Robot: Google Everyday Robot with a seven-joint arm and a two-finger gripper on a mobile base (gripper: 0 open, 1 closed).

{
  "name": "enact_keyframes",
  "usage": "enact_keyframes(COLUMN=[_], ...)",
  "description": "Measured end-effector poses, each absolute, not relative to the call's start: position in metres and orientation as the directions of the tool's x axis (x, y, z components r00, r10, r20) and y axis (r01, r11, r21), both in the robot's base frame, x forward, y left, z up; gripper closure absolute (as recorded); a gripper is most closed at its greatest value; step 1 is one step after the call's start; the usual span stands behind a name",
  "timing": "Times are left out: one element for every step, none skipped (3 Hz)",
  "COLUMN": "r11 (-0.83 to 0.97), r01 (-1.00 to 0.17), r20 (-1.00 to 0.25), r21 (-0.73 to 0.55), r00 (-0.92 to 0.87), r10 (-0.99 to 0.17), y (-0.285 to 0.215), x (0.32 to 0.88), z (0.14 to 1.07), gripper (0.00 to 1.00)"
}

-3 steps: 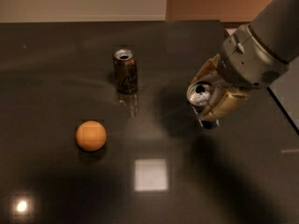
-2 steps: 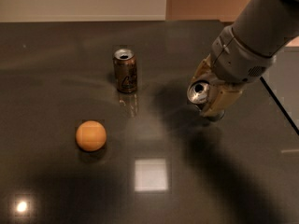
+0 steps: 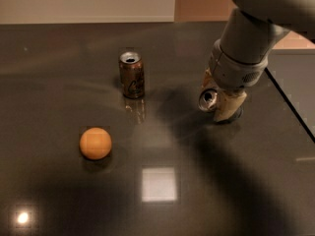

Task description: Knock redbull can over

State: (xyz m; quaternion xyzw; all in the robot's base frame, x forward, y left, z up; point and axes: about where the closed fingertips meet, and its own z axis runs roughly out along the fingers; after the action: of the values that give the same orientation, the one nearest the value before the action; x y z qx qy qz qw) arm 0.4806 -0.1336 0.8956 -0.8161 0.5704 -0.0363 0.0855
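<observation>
The arm [image 3: 246, 43] came in from the upper right, its thick grey forearm sloping down and to the left to a pale wrist collar. Below it the gripper [image 3: 219, 105] sat low over the right side of the dark counter [image 3: 59, 82]. Its beige fingers [image 3: 229, 107] were closed narrowly around the redbull can [image 3: 208, 99], which was tilted, with its shiny silver top and dark drinking hole turned to the left and towards the camera. The can's body was mostly hidden behind the fingers, so no label showed on it.

Well to the left stood a brown-copper can [image 3: 132, 75], upright and apart from the gripper. It carried a dark logo, but the writing could not be read. An orange ball [image 3: 95, 143] lay nearer the front left, apart from both cans.
</observation>
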Motion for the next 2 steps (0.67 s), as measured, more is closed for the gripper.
enact_keyframes(r11=[-0.384, -0.42], r01=[-0.909, -0.896], r20=[0.048, 0.103], r21=[-0.165, -0.145], r00=[0.381, 0.408], r10=[-0.923, -0.907], y=[-0.136, -0.138], x=[0.486, 0.487], z=[0.884, 0.874], gripper=[0.59, 0.36])
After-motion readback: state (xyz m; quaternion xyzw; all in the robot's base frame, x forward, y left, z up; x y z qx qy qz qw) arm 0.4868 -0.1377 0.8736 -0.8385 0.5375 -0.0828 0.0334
